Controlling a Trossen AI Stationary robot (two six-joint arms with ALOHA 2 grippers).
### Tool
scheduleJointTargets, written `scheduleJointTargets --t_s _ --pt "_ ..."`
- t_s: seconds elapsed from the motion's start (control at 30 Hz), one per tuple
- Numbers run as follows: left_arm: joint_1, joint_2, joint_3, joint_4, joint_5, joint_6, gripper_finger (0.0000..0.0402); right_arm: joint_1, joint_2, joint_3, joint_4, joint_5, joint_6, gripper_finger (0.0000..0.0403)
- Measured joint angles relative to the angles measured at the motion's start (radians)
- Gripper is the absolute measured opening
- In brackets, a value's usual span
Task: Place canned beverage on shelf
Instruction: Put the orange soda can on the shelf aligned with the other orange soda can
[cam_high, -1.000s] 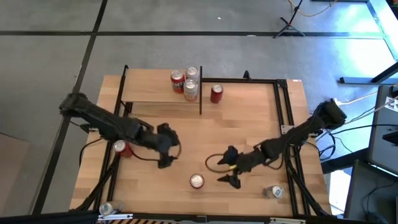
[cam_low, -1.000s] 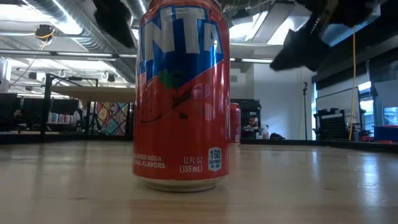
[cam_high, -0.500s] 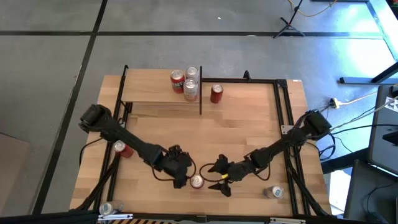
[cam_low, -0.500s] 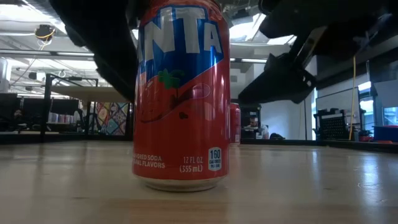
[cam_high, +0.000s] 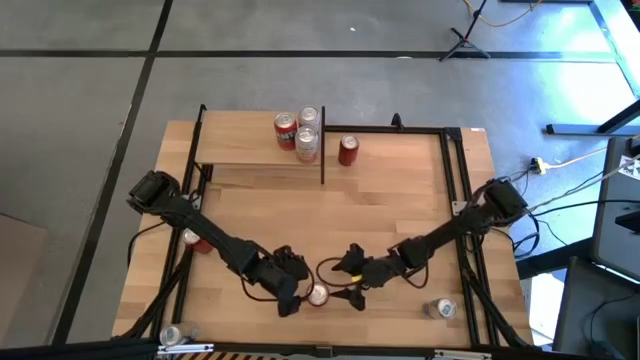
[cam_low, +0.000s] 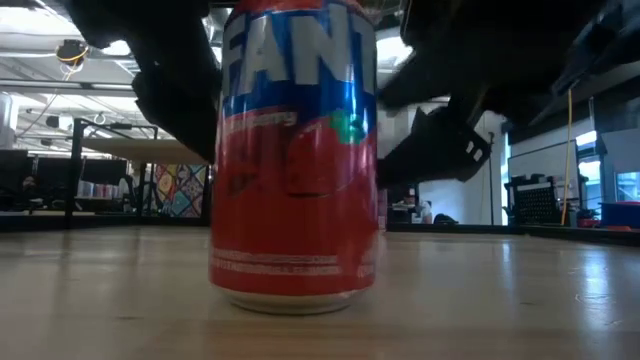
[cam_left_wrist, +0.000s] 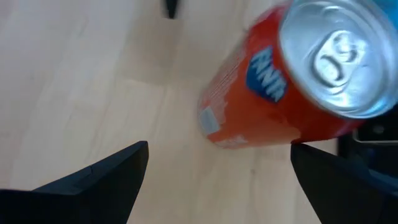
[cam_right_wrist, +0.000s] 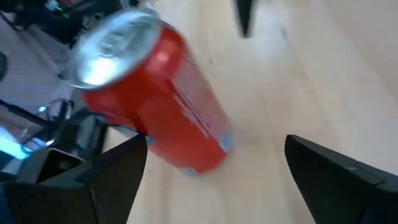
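Two tools flank one can near the surface's front edge.
The can (cam_high: 317, 294) is stood upright between the left tool (cam_high: 291, 296) and right tool (cam_high: 352, 279), both spread, nothing grasped.

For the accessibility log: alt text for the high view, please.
A red aluminium soda can stands near the wooden table's front edge, between the open left hand and open right hand. Three cans sit on the light-wood shelf.

In the low view the can (cam_low: 293, 150) loses its top to the picture's edge, its small print is blurred, and it hides much of both arms behind it. In the left wrist view the can's (cam_left_wrist: 298, 81) rim is cut off. From above, the cans on the shelf (cam_high: 232, 150) are too small to read. Both wrist views are smeared.
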Motion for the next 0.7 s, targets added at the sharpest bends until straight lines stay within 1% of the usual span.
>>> scheduleJointTargets --t_s 0.1,0.23,0.37,0.47,0.53,0.7 --pt "0.002 -0.014 0.0 -0.011 0.039 0.003 0.0392 -0.007 -0.006 0.0 -0.05 -0.01 -0.004 0.0367" --pt "0.004 -0.056 0.0 -0.016 0.069 -0.021 0.0392 -0.005 -0.048 0.0 -0.091 -0.04 -0.005 0.0367" --pt "-0.011 -0.105 0.001 0.038 0.081 -0.013 0.0392 0.004 -0.074 0.0 -0.117 -0.05 -0.001 0.0367" --pt "-0.017 -0.11 0.002 0.119 0.043 0.002 0.0392 0.008 -0.084 0.0 -0.109 -0.054 0.002 0.0367" --pt "-0.014 -0.108 0.002 0.165 0.014 0.049 0.0392 0.012 -0.084 0.0 -0.118 -0.055 0.003 0.0367" --pt "-0.013 -0.093 0.001 0.167 -0.13 0.108 0.0392 0.011 -0.084 0.0 -0.125 -0.063 0.004 0.0367"
